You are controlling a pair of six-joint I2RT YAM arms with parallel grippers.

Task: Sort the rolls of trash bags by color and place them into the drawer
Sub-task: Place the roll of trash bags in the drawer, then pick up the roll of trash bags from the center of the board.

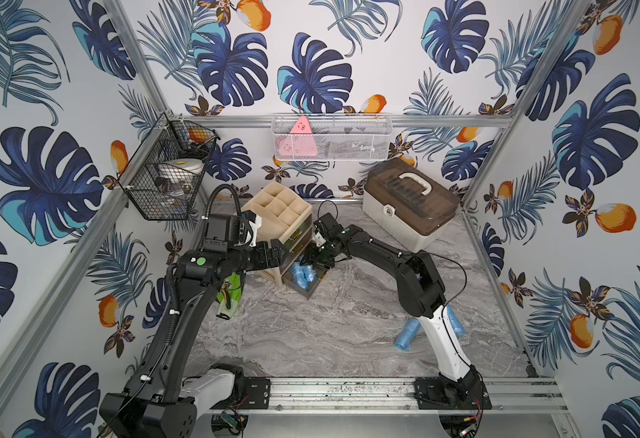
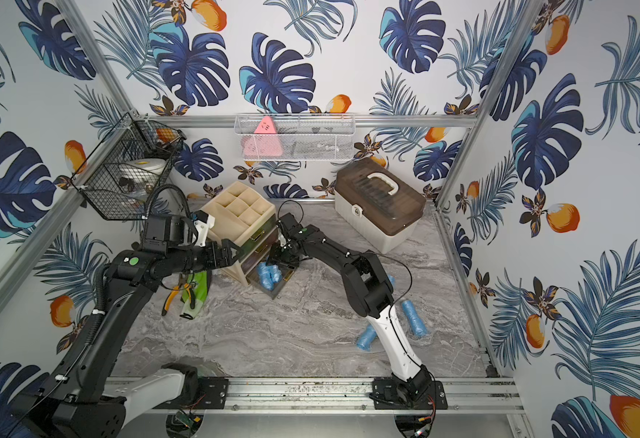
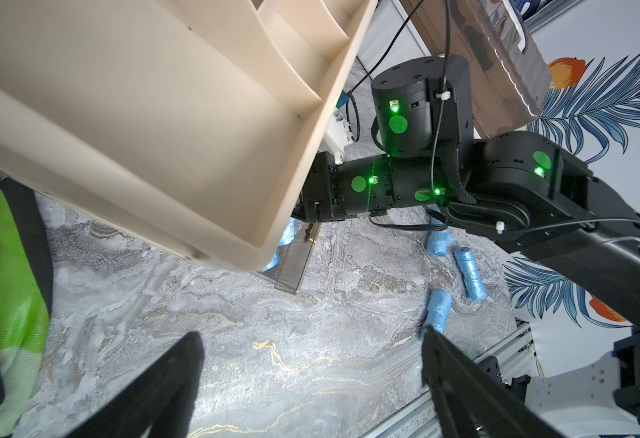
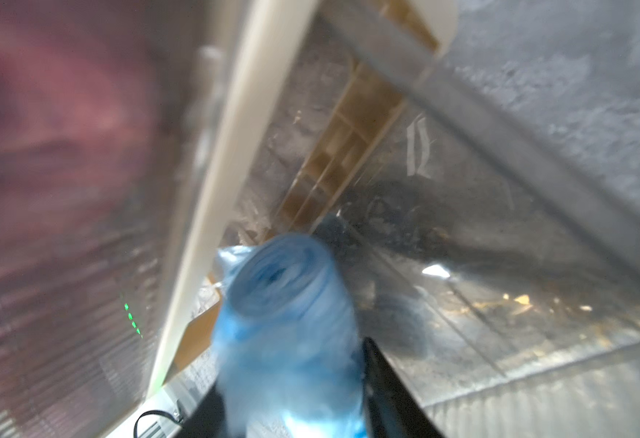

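Blue roll (image 4: 288, 311): seen blurred at lower centre of the right wrist view, spiral end turned up-frame. Its long axis is run along the right fingers (image 4: 383, 379), into the drawer.
Right fingers: one dark finger is seen beside the roll; whether it is gripped or let go cannot be told.
Drawer (image 1: 311, 292): pulled out at frame centre in a top view. One other blue roll is laid inside, likely so one colour is kept together.
Left fingers (image 3: 182, 364): spread wide, nothing held; kept beside the beige organiser (image 1: 276, 212), probably to steady it.
Loose rolls (image 1: 405, 335): left on the surface (image 1: 330, 341), lower right.
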